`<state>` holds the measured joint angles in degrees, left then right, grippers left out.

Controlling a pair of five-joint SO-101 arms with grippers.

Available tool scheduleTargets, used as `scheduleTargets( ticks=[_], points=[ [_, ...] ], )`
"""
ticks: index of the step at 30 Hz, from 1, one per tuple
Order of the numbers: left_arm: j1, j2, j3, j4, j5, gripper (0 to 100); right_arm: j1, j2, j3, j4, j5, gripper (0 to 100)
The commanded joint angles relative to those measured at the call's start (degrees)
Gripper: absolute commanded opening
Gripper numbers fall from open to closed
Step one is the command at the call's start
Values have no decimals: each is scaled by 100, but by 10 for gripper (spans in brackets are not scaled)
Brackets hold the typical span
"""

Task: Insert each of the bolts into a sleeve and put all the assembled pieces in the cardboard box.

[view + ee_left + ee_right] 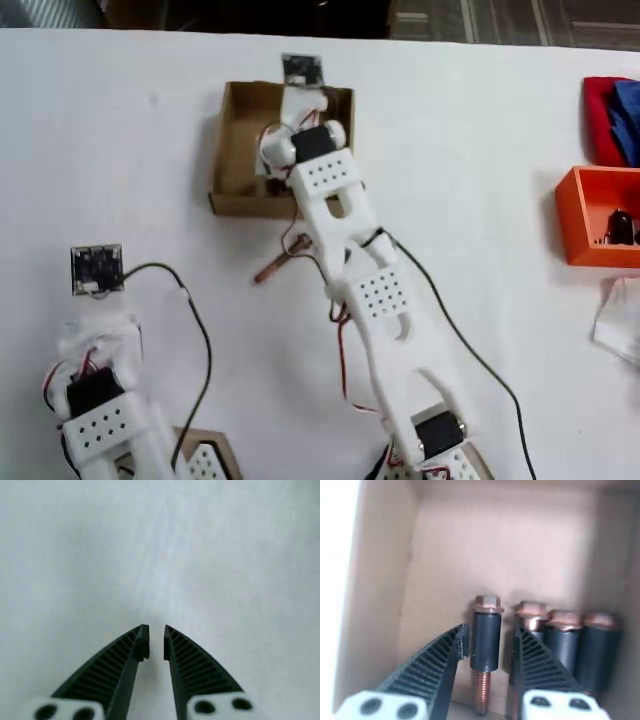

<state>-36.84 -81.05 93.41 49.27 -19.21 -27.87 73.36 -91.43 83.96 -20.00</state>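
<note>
- Where the right wrist view looks into the cardboard box, 4 finished units sit side by side in a row. They are 1 assembled piece between the jaws and 3 further pieces just beside it.
- In the high view the right arm covers part of the box's inside. This view adds what the wrist views lack: the box's place on the white table, towards the far side.
- It also shows 1 loose bolt with no sleeve on it, lying on the table just outside the box's near wall, beside the arm.
- Each finished unit has a copper-coloured flanged hex head above a dark sleeve. On the piece between the jaws, copper thread sticks out of the sleeve's other end.
- Right gripper: jaws released, 1 on each side of that piece. 1 tip is close to the sleeve, contact not determinable; the other side has a plain gap.
- Left gripper: jaws drawn almost together with a narrow slit, nothing between them, over bare table.
- The left arm is at the near left, well apart from the box.
- An orange bin is at the right edge, with red and blue cloth beyond it.
</note>
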Motion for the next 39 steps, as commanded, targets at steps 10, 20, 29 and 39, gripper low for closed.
scheduleTargets(
  ticks=[10,20,29,39],
  points=[
    [44,-53,4,-105,53,76,-22,-848,-404,927,9,134],
    [44,-53,13,-185,53,76,154,-2193,-404,1763,1301,133],
    [44,-53,13,-185,53,76,330,-5297,3684,1754,1960,133],
    [44,-53,13,-185,53,76,242,-6941,8747,646,5969,134]
  ],
)
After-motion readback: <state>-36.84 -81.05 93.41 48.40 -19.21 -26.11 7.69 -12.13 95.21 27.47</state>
